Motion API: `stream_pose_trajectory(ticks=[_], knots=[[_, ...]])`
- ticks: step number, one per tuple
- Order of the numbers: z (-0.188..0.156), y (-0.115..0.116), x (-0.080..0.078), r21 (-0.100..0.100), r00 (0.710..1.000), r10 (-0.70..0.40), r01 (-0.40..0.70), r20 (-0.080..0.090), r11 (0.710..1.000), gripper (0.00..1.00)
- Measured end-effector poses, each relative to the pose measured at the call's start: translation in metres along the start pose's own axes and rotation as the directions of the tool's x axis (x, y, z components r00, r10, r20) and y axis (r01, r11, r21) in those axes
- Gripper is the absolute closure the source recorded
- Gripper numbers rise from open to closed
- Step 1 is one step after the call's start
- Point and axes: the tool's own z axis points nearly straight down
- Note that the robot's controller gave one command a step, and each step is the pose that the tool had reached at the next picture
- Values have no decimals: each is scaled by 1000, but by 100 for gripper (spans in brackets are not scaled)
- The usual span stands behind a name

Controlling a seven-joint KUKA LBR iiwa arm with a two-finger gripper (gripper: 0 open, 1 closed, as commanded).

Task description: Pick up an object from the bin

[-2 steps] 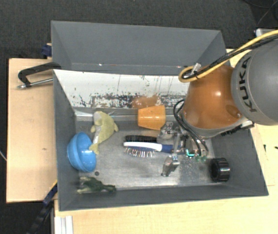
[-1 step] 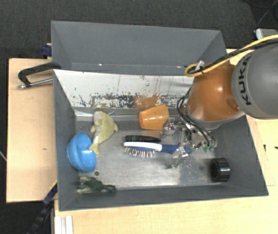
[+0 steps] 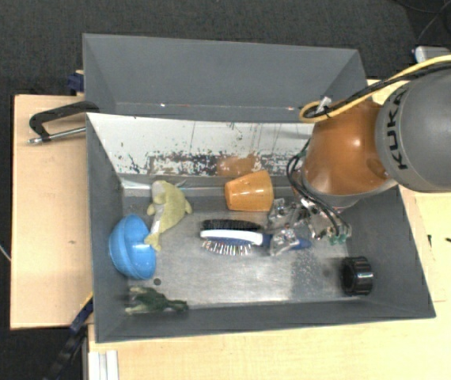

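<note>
My gripper (image 3: 287,229) reaches down from under the orange wrist cover, right of the bin's middle. Its metal tips hang at the right end of a brush (image 3: 229,237) with a blue handle, white body, black bristles on one side and metal pins on the other, lying flat across the bin floor. The brush's blue handle end sits right at the fingertips; whether they touch it I cannot make out. An orange cup (image 3: 249,191) lies on its side just behind the brush, left of the gripper. A black round cap (image 3: 357,275) rests on the floor to the front right of the gripper.
A pale yellow soft figure (image 3: 167,206) and a blue round toy (image 3: 132,248) lie at the left side. A small dark green figure (image 3: 154,302) lies by the front left wall. The arm hangs over the bin's right back corner.
</note>
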Motion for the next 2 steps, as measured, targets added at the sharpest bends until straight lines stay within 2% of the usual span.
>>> stream_pose_trajectory(ticks=[1,2], knots=[[-19,8,-46,-8,986,-164,164,-28,986,100],[-132,10,-47,4,991,-134,134,10,991,100]])
